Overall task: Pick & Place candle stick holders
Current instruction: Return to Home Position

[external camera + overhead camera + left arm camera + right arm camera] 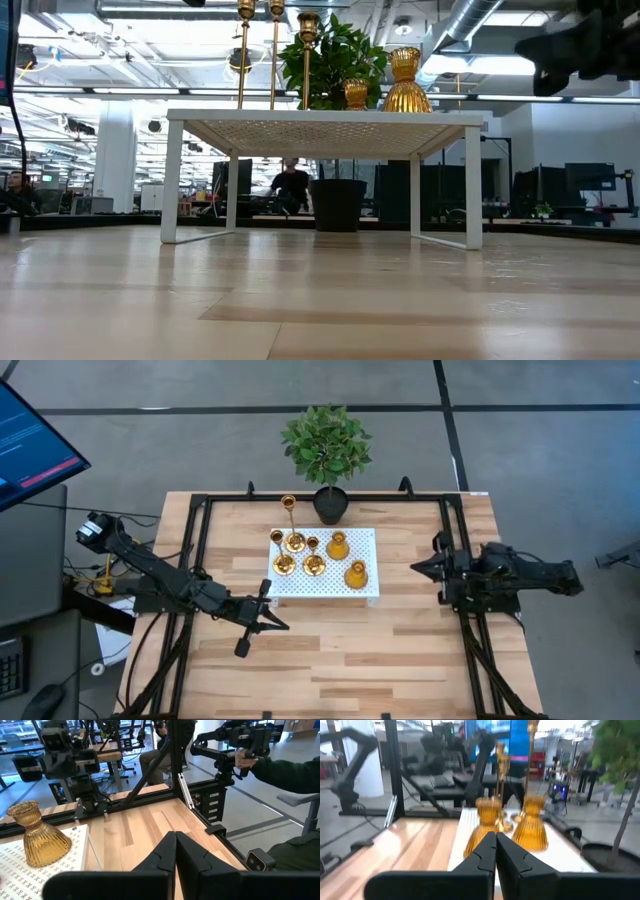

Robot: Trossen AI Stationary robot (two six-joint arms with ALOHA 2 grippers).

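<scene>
Closest to the lens in the left wrist view, the left gripper point(175, 836) is seen with both dark fingers pressed flat together and nothing held between them. Same story for the right gripper point(495, 837): pinched closed, nothing carried.

Five candle stick holders point(315, 565) can be counted, all gold, all parked on top of one white perforated shelf point(366, 543) at the back middle of the table point(400, 660). Three are thin-stemmed and grouped on the shelf's left half, with the tall holder point(293, 543) set at the back of that group. Two are squat and bulbous on the right half, and the front bulbous holder point(356, 574) is sat close to the shelf's front right corner. One potted plant point(326, 445) is stood just behind the shelf's back edge.

The left gripper is found off the shelf's front left corner, apart from it. The right gripper is held out to the shelf's right, well apart. Plenty of bare wood is left in front of the shelf and on both sides, bounded by black frame rails point(230, 497). Open space is also shown under the shelf, between its white legs, in the low view.
</scene>
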